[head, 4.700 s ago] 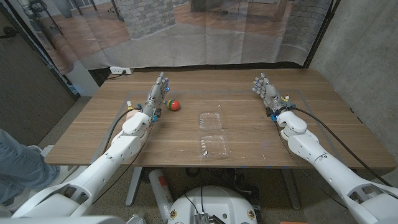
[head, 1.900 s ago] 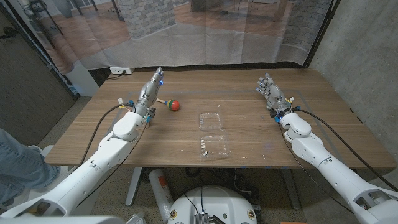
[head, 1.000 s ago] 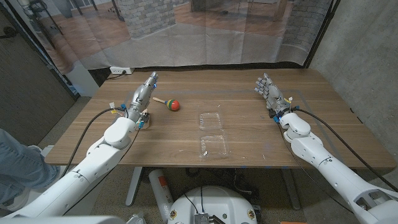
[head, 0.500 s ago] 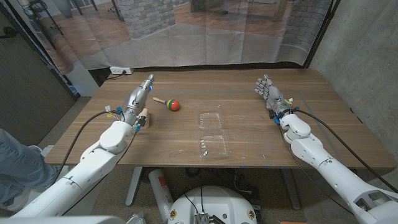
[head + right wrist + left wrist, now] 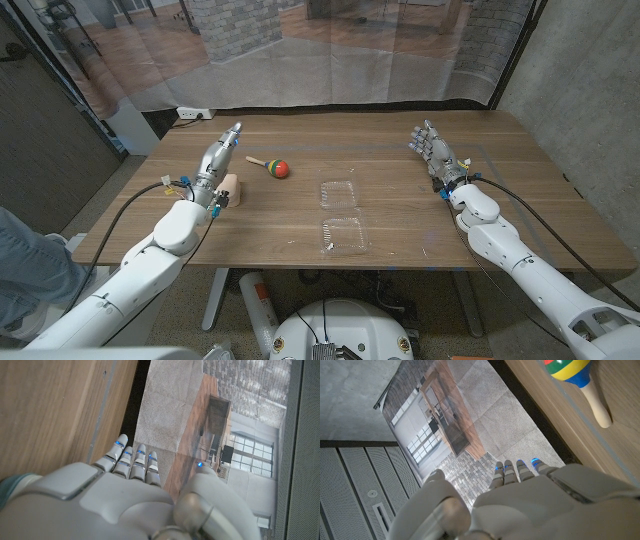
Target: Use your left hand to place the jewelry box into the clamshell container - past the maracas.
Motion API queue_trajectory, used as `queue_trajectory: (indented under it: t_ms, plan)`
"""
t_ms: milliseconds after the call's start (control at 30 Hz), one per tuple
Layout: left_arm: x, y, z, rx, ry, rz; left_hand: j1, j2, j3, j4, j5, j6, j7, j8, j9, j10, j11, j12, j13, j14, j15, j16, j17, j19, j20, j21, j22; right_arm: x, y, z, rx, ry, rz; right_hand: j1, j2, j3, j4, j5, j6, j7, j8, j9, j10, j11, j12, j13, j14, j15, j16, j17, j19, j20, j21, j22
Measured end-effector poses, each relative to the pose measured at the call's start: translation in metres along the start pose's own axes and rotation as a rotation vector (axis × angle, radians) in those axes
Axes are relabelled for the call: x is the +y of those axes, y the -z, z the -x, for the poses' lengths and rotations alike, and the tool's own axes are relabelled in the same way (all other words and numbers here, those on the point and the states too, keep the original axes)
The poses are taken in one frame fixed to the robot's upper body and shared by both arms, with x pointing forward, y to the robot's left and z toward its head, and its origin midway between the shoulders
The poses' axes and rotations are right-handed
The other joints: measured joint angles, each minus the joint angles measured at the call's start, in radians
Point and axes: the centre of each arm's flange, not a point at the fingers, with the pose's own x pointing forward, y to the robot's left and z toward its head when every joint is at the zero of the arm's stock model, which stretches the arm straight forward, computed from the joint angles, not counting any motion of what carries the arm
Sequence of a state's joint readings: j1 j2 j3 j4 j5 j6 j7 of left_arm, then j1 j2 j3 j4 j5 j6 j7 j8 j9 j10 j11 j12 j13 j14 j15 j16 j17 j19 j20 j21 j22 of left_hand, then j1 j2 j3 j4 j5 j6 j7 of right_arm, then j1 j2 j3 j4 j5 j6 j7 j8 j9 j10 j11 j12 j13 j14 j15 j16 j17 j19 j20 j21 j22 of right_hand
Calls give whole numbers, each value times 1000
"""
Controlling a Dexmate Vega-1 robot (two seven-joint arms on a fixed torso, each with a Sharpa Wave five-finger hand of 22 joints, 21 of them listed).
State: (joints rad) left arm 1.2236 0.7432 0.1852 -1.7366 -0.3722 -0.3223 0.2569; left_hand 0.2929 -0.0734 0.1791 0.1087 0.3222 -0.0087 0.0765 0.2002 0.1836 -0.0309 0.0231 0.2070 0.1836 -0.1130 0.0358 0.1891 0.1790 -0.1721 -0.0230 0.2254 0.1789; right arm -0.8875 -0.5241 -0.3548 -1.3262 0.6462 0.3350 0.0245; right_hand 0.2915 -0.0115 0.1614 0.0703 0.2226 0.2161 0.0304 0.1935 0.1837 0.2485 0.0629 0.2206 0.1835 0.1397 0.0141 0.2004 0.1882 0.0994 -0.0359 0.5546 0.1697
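The jewelry box (image 5: 233, 187), a small tan block, sits on the wooden table (image 5: 400, 215) at the left. My left hand (image 5: 214, 162) stands just left of it with fingers stretched toward the far edge, holding nothing; whether it touches the box I cannot tell. The maraca (image 5: 274, 165), with a red, green and yellow head and a wooden handle, lies a little past the box to the right and also shows off the fingertips of my left hand (image 5: 520, 505) as the maraca (image 5: 576, 376). The clear clamshell container (image 5: 341, 214) lies open at mid-table. My right hand (image 5: 431, 151) stands open at the far right.
A translucent curtain hangs behind the table's far edge, with a white power strip (image 5: 193, 113) on the table's far left corner. A person's leg (image 5: 22, 255) shows at the near left. My right hand (image 5: 125, 495) points past the table's far edge (image 5: 107, 405).
My left arm has drawn back and to the left, away from the maraca, and the jewelry box now shows beside the hand. The right hand has stayed put.
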Motion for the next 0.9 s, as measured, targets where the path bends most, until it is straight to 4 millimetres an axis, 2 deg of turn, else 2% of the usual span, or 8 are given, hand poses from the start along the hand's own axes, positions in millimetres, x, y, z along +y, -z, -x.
queue_trajectory:
  t_ms: [367, 400, 667, 700, 900]
  plan:
    - [2, -2, 3, -19, -3, -32, 4, 4, -4, -4, 0, 11, 0, 0, 0, 0, 0, 0, 0, 3, -3, 0, 0, 0, 0, 0, 0, 5, -5, 3, -11, -8, 2, 0, 0, 0, 0, 0, 0, 0, 0, 0, 0, 0, 0, 0, 0, 0, 0, 0, 0, 0, -5, 0]
    - [11, 0, 8, -10, -13, -49, 4, 4, -4, -4, 0, 11, 0, 0, 0, 0, 0, 0, 0, 6, -1, 0, 0, 0, 0, 0, 0, 6, -5, 4, -12, -12, 10, 0, 0, 0, 0, 0, 0, 0, 0, 0, 0, 0, 0, 0, 0, 0, 0, 0, 0, 0, -7, 0]
    - [11, 1, 8, -13, -21, -85, 4, 4, -4, -4, 4, 11, 0, 0, 0, 6, -6, 0, 0, 11, -4, 0, 0, 0, 0, -4, 0, 10, -8, 4, -19, -20, 7, -4, 4, -2, -2, 0, 0, 0, 0, 0, 0, 0, 0, 0, 4, -4, 0, 0, 0, 0, -7, 0]
    - [18, -4, 14, -15, -24, -103, 4, 4, -4, -4, 4, 11, 0, 0, 0, 7, -7, 2, 0, 12, -6, 0, 0, 0, 0, -4, 0, 6, -6, 4, -6, 12, 14, -4, 4, -3, -3, 0, 0, 0, 0, 0, 0, 0, 0, 0, 4, -4, 0, 0, 0, 0, -11, 0]
    - [21, -5, 16, -8, -28, -141, 4, 4, -4, -4, 4, 16, -5, 0, 0, 7, -7, 4, 0, 12, -6, 0, 0, 0, 0, -4, 0, 8, -8, 4, -10, 10, 15, -7, 7, -3, -3, 0, 0, 0, 0, 0, 0, 0, 0, 0, 4, -4, 0, 0, 3, -4, -11, 0]
